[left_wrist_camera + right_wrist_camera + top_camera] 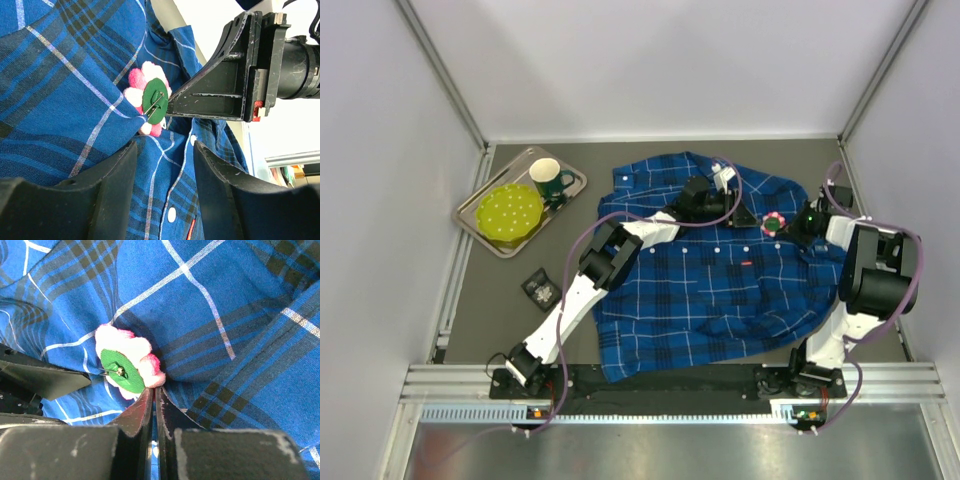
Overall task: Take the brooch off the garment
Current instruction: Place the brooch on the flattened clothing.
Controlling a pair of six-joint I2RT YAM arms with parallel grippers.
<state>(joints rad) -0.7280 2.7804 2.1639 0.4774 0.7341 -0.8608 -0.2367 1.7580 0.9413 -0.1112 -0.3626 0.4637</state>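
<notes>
The brooch [125, 371], a pink-and-white flower turned so its green back and pin show, is touched at its lower rim by the right gripper [153, 399]. That gripper's fingers are pressed tight together, though whether they nip a petal is hard to tell. The left gripper [162, 172] is just beside it, jaws apart over the cloth and gripping nothing. The brooch sits on the far right part of the garment [720, 285], which is spread on the table [500, 320]. Well to the left stands a tray [478, 232] with a plate [510, 213] and a mug [548, 178].
</notes>
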